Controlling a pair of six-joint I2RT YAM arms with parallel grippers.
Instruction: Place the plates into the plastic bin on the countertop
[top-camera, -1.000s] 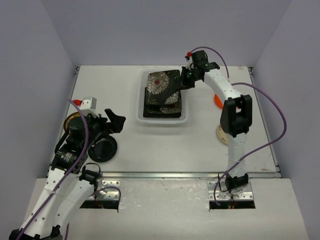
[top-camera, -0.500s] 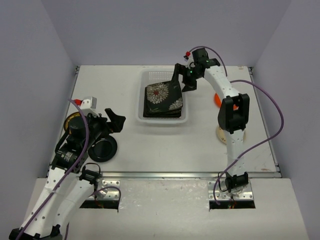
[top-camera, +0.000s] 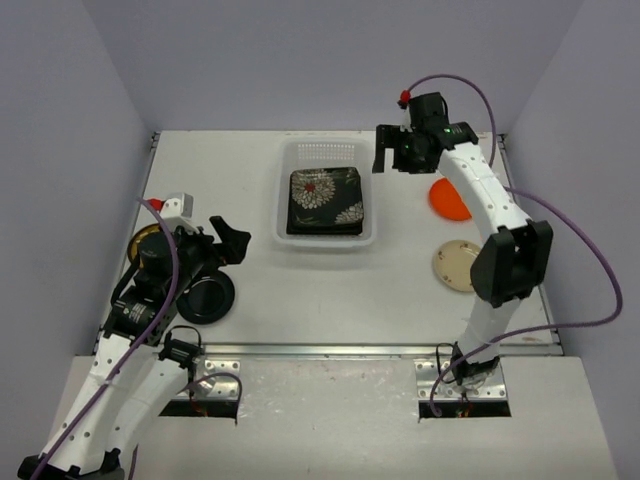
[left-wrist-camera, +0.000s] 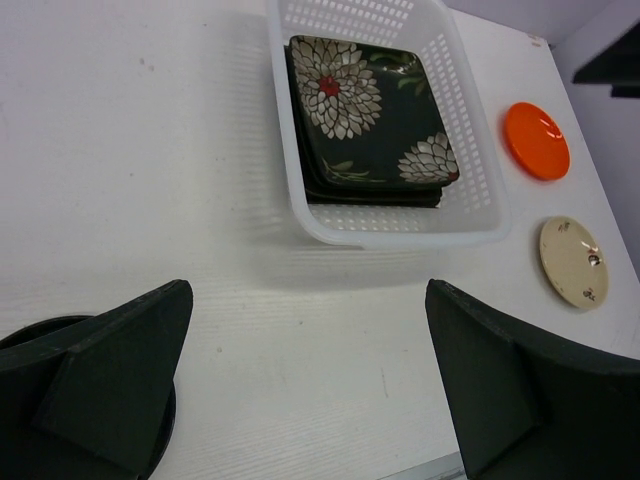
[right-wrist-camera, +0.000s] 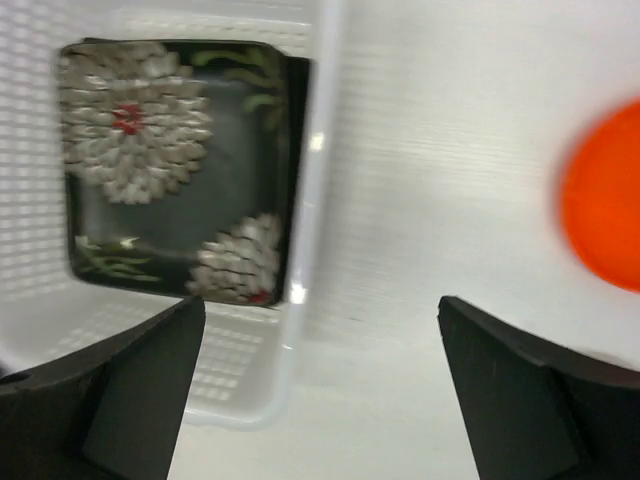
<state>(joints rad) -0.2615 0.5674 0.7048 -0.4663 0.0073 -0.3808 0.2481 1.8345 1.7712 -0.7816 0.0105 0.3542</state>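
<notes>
The plastic bin stands at the back middle of the countertop. A stack of square black plates lies flat in it, topped by a flowered plate. My right gripper hovers open and empty just right of the bin's far corner. In the right wrist view the right gripper is above the bin wall, with the flowered plate to its left. An orange plate and a beige plate lie to the right. My left gripper is open beside a black round plate.
A yellow patterned plate is partly hidden under the left arm. In the left wrist view the left gripper looks over bare countertop toward the bin. A metal rail runs along the front edge. Walls enclose three sides.
The right gripper opened and let go of the flowered plate, which settled flat onto the stack in the bin. The right arm then pulled up and to the right. The left arm stayed still.
</notes>
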